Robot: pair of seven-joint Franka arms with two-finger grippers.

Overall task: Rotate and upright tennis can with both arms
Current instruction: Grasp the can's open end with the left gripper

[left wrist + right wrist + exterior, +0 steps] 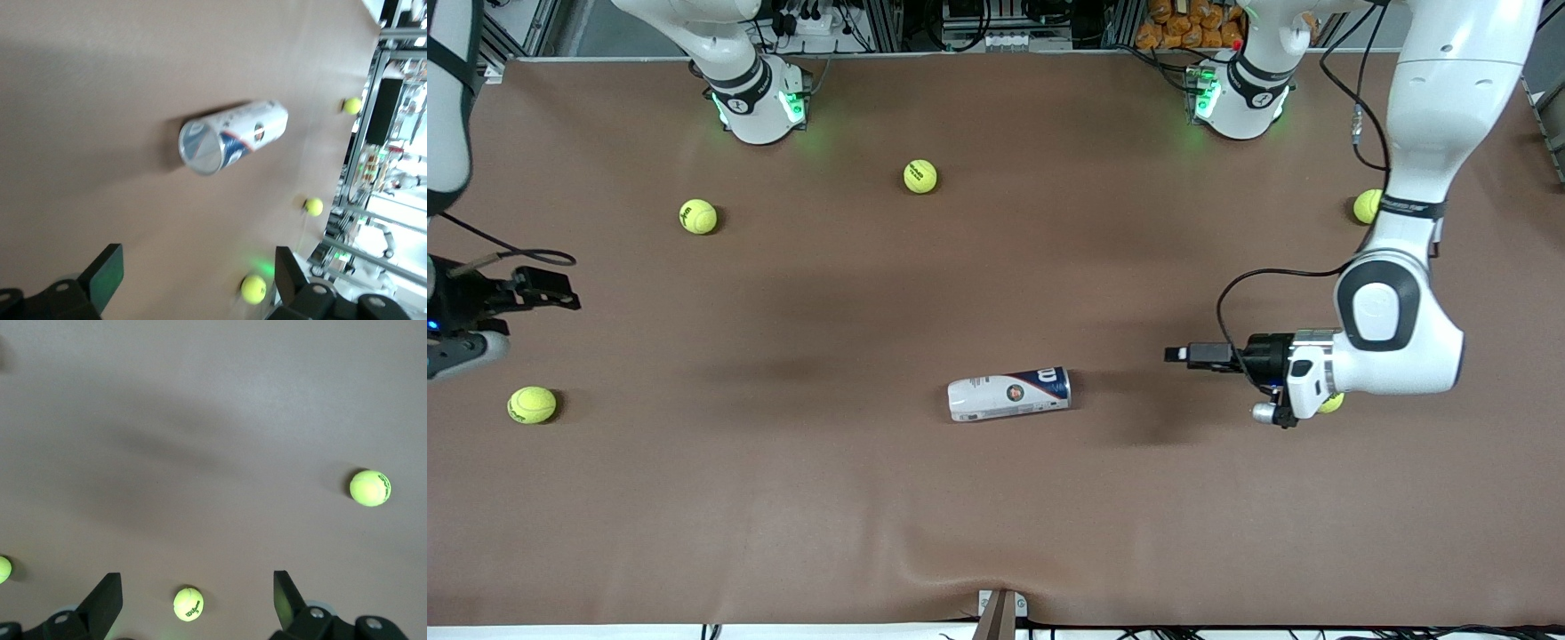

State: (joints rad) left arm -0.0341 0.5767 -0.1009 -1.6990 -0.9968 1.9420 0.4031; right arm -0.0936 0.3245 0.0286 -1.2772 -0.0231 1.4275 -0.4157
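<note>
The tennis can [1009, 394] lies on its side on the brown table, white and dark-blue label up, its silver-rimmed open end toward the left arm's end of the table. It also shows in the left wrist view [230, 135], open end facing the camera. My left gripper [1178, 354] is open and empty, higher than the can and apart from it, pointing at its open end; in the left wrist view [197, 277] the jaws stand wide apart. My right gripper [560, 295] is open and empty over the right arm's end of the table, away from the can; it also shows in the right wrist view [197, 593].
Yellow-green tennis balls lie scattered: two [698, 216] [920, 176] near the arm bases, one [532, 404] below the right gripper, one [1367, 206] by the left arm, one [1332, 403] partly hidden under the left wrist. The tablecloth bulges at the front edge [1000, 591].
</note>
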